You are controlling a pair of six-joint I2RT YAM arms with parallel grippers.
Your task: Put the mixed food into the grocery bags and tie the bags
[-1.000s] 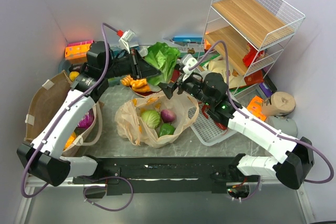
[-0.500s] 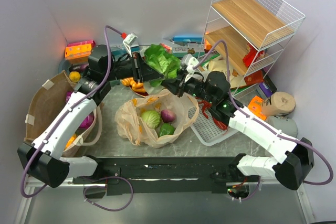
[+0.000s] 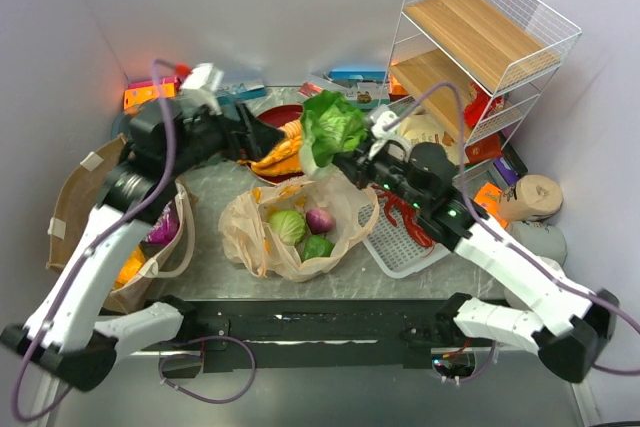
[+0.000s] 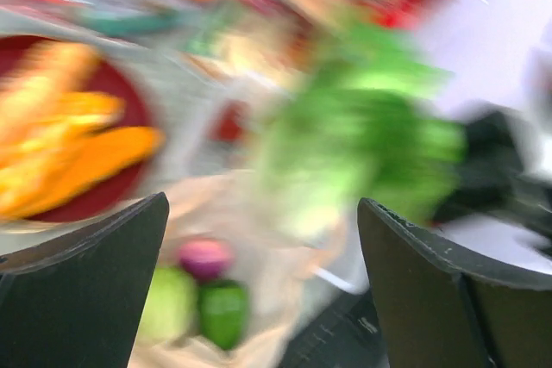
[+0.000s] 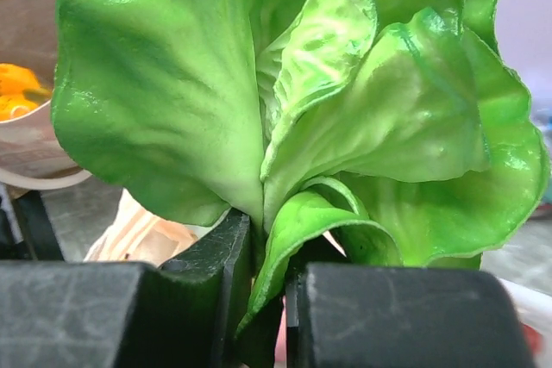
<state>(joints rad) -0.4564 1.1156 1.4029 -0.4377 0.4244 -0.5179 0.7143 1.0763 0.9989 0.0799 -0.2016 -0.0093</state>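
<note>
The leafy green lettuce (image 3: pixel 330 125) hangs over the far rim of the tan plastic grocery bag (image 3: pixel 262 247), with my right gripper (image 3: pixel 343 161) shut on its stem. In the right wrist view the lettuce (image 5: pixel 293 84) fills the frame and its base is pinched in the right gripper (image 5: pixel 274 256). My left gripper (image 3: pixel 262 139) stands open to the left of the lettuce, apart from it. The left wrist view is blurred: the left gripper (image 4: pixel 263 204) is wide open with the lettuce (image 4: pixel 362 135) beyond it. In the bag lie a cabbage (image 3: pixel 287 225), a purple onion (image 3: pixel 320 219) and a bell pepper (image 3: pixel 318 246). The brown paper bag (image 3: pixel 85 209) stands at the left.
A red plate (image 3: pixel 278 113) with orange food lies behind the plastic bag. A white slotted basket (image 3: pixel 402 247) sits right of the bag, under my right arm. A white wire shelf (image 3: pixel 480 37) stands at the back right. Boxes and packets line the back wall.
My left gripper has opened, let go of the lettuce and drawn back to the left. My right gripper has shut on the lettuce stem and now carries it alone, slightly further right.
</note>
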